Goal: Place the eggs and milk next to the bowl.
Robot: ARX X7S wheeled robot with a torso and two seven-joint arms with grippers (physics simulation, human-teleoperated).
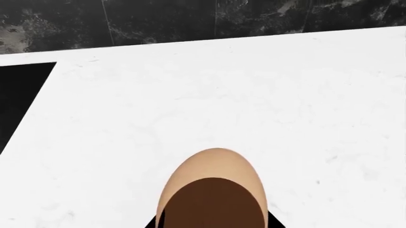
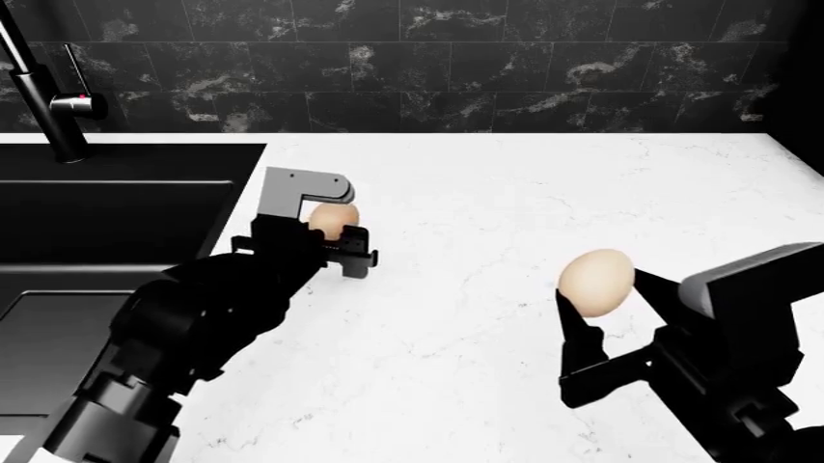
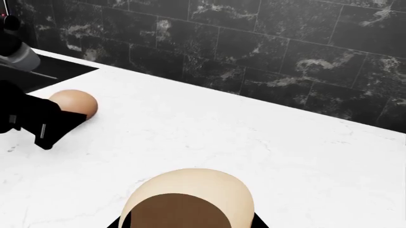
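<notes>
Two pale tan eggs are in view, one in each gripper. My left gripper (image 2: 331, 234) is shut on one egg (image 2: 332, 219) low over the white counter, just right of the sink; the same egg (image 1: 214, 164) fills the near edge of the left wrist view. My right gripper (image 2: 608, 294) is shut on the other egg (image 2: 599, 282), held above the counter at the front right, and this egg (image 3: 190, 183) looms close in the right wrist view, which also shows the left arm's egg (image 3: 75, 103). The milk and the bowl are out of view.
A black sink (image 2: 116, 222) with a dark faucet (image 2: 39, 87) takes up the left side. The white marble counter (image 2: 515, 193) runs right from it to a black marble tiled wall (image 2: 515, 68) at the back.
</notes>
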